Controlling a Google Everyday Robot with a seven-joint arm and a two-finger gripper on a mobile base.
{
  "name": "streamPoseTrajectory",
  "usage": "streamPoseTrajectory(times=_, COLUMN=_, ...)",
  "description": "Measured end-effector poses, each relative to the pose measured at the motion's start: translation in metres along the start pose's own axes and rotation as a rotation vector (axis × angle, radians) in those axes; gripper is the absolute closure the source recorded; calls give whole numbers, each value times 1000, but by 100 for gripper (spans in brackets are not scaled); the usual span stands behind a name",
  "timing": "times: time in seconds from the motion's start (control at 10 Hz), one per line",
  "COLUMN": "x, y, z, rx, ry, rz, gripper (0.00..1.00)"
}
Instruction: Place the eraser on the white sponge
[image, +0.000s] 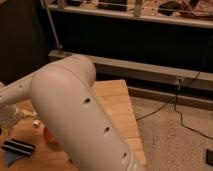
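My big white arm (80, 110) fills the middle of the camera view and hides much of the wooden table (117, 100). The arm runs to the left edge, where the gripper (9, 117) shows only as a pale shape above the table. A black ridged eraser with a blue underside (17, 147) lies on the table at the lower left, below the gripper and apart from it. A small white piece (36, 122), perhaps the white sponge, lies beside the arm, right of the gripper.
An orange-red object (49, 135) peeks out from behind the arm. The table's right edge drops to a speckled floor (175, 140) with black cables (185, 107). A dark wall with a metal rail (150, 70) stands behind.
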Motion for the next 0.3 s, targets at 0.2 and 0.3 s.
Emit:
streamPoseTrajectory(times=0.2, x=10, y=-22, z=-15, rx=33, ry=-29, rz=115, gripper=20)
streamPoseTrajectory(times=0.3, x=14, y=-26, z=-19, rx=40, ry=-35, rz=145, gripper=20)
